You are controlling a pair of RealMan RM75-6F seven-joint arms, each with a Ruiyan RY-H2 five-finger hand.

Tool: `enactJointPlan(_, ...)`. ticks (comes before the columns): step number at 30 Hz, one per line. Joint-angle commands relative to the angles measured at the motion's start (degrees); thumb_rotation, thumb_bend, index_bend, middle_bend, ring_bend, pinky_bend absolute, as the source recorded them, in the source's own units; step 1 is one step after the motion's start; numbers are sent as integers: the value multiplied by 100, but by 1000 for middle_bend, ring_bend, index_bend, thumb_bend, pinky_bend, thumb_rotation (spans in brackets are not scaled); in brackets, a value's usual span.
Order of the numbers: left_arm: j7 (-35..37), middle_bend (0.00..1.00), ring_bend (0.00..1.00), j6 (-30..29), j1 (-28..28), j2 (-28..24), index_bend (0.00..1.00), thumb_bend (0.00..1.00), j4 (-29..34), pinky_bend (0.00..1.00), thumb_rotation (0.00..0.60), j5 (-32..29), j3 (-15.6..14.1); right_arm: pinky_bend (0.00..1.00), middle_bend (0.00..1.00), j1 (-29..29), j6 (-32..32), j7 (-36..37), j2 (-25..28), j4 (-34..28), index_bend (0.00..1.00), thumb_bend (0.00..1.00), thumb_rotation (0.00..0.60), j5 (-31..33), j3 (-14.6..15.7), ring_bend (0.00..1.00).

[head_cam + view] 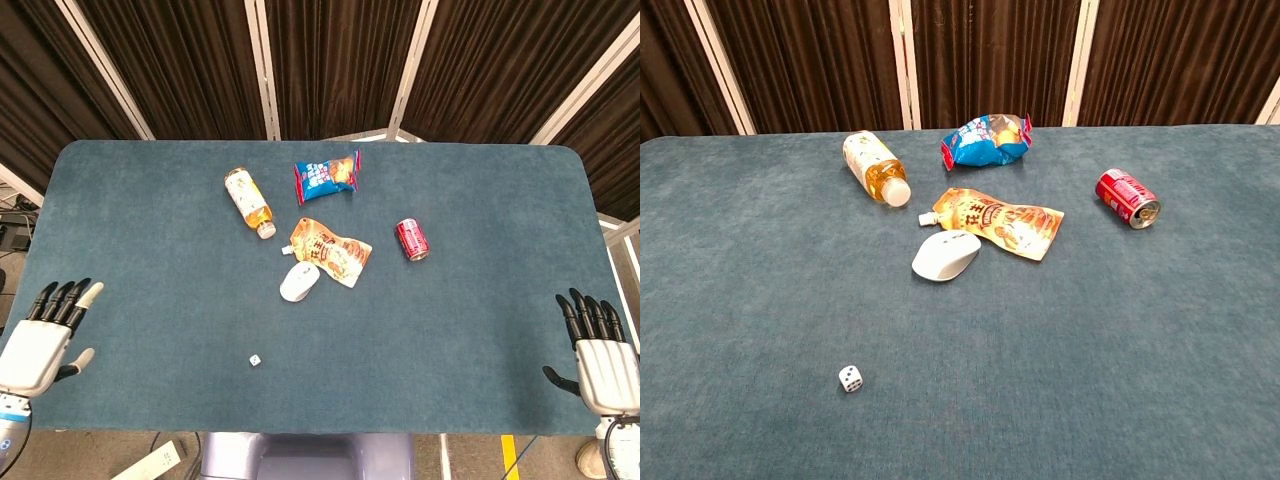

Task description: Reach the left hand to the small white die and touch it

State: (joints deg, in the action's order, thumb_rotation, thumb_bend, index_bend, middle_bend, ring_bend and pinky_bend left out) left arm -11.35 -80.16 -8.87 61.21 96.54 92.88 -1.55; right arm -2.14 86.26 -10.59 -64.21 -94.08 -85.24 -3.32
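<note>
The small white die [255, 360] lies alone on the blue table near the front edge, a little left of centre; the chest view shows the die [850, 378] with dark pips on its faces. My left hand [40, 338] hovers at the table's front left edge, far to the left of the die, fingers spread and holding nothing. At the front right edge my right hand [600, 345] is likewise open and empty. Neither hand appears in the chest view.
Behind the die lie a white computer mouse [298, 282], an orange snack pouch [331, 252], a tea bottle [249, 201] on its side, a blue chip bag [327, 176] and a red can [411, 239]. A dark curtain hangs behind the table [150, 250].
</note>
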Motion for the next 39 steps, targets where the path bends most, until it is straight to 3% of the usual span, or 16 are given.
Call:
enactJointPlan(1,-19,5,42,-21,-97,56,0,285,3,125,600,211,12,0,0,2,-9,2,3,-2,0,20,600,17,-1,0)
enactJointPlan(2,13,73,168,-21,-133,87,0,284,-2,285,600,297,8,0,0,1,-11,0,3,-1,0,19,600,19,-1,0)
enactJointPlan(3,75,94,195,9,-179,114,0,284,-4,317,600,386,-10,0,0,0,-13,0,1,2,0,18,600,20,-1,0)
enactJointPlan(5,217,401,544,198,-301,115,0,290,24,643,600,540,-96,0,0,-1,-12,8,-1,7,0,19,600,23,-5,0)
enactJointPlan(7,230,581,689,464,-436,73,0,321,111,762,600,642,-187,0,0,-2,-13,16,-1,14,0,19,600,37,-14,0)
enactJointPlan(10,71,713,804,977,-668,-8,0,409,368,841,600,688,-299,0,0,-3,-19,46,8,10,0,19,600,80,-36,0)
enactJointPlan(16,-410,798,868,1978,-1100,-80,0,640,866,858,600,646,-468,0,0,3,-27,120,47,14,0,19,600,142,-62,0)
enactJointPlan(20,-709,806,872,2387,-1271,-29,0,705,1005,858,600,527,-486,0,0,11,-28,153,55,26,0,19,600,170,-69,0)
enactJointPlan(25,-1134,809,873,2939,-1509,178,0,726,1126,858,600,229,-450,0,0,18,-26,227,74,50,0,20,600,217,-95,0)
enactJointPlan(39,-1853,809,872,3683,-1932,845,0,737,965,858,600,-806,-239,0,0,3,-98,286,96,85,0,19,600,335,-133,0)
